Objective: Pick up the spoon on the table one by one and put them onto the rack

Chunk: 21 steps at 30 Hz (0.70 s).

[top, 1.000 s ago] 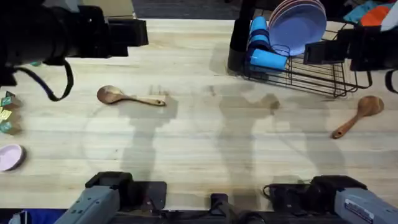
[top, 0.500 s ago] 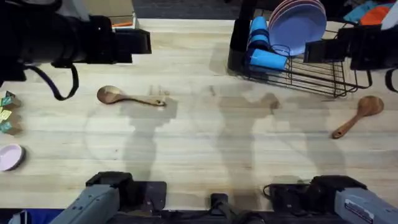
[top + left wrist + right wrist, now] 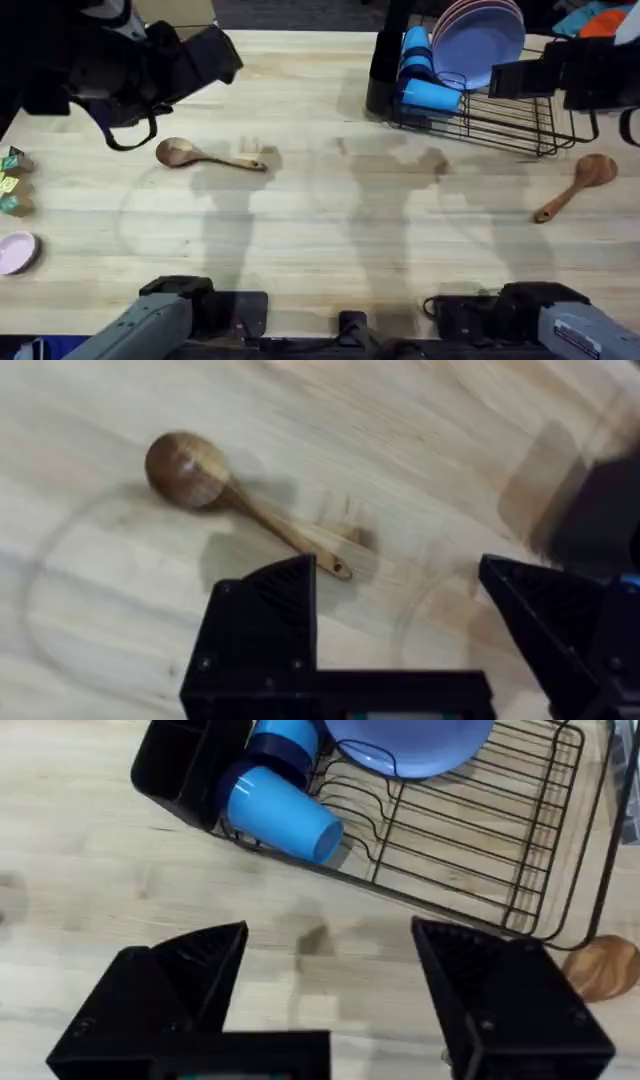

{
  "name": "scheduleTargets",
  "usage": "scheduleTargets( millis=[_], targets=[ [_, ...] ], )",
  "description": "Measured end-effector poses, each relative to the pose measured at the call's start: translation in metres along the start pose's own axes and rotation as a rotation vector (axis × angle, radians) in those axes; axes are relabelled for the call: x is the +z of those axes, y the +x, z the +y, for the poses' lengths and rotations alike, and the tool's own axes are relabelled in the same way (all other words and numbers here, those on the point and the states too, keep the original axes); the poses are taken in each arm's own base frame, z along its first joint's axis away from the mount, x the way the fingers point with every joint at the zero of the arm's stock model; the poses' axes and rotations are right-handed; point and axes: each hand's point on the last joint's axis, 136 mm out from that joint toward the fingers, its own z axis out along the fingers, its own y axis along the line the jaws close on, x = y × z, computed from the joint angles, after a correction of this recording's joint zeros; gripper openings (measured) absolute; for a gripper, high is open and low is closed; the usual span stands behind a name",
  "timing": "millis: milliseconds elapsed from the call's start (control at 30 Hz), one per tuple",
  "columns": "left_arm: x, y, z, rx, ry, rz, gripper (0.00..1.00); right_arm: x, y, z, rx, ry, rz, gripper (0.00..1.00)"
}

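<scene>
Spoons are both lying loose on the table, neither yet lifted. One spoon is resting toward the left edge, bowl pointing left and handle trailing right; in the left wrist view it is sitting just ahead of the black fingers. The other spoon is lying near the right edge, just beside the near corner of the rack, bowl toward the rack and handle angling back toward the near edge.

The left gripper is hanging above the left-hand spoon with its fingers spread wide and nothing between them, apparently lining up over the handle end, which is the slim part easiest to pinch. The right gripper is hovering over the rack's near side, fingers likewise spread apart and empty, looking down at the black utensil cup, the blue cups and the lavender plates. It seems to be waiting clear of the left arm's work.

The rack is standing at the far right corner, with its wire bed mostly open on the right, so that is probably the easiest landing spot.
</scene>
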Motion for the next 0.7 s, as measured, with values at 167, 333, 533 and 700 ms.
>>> scheduleTargets(
  millis=[167,333,533,700],
  targets=[
    [0.000,-0.001,0.019,-0.183,-0.105,-0.026,0.993,0.000,0.000,0.000,0.000,0.000,0.000,0.994],
    [0.001,-0.002,0.039,-0.300,-0.211,-0.059,0.993,0.000,0.000,0.000,0.000,0.000,0.000,0.994],
    [0.013,0.005,0.058,-0.369,-0.341,-0.039,0.993,0.000,0.000,0.000,0.000,0.000,0.000,0.994],
    [0.031,0.010,0.065,-0.378,-0.414,0.007,0.992,0.000,0.000,0.000,0.000,0.000,0.000,0.994]
  ],
)
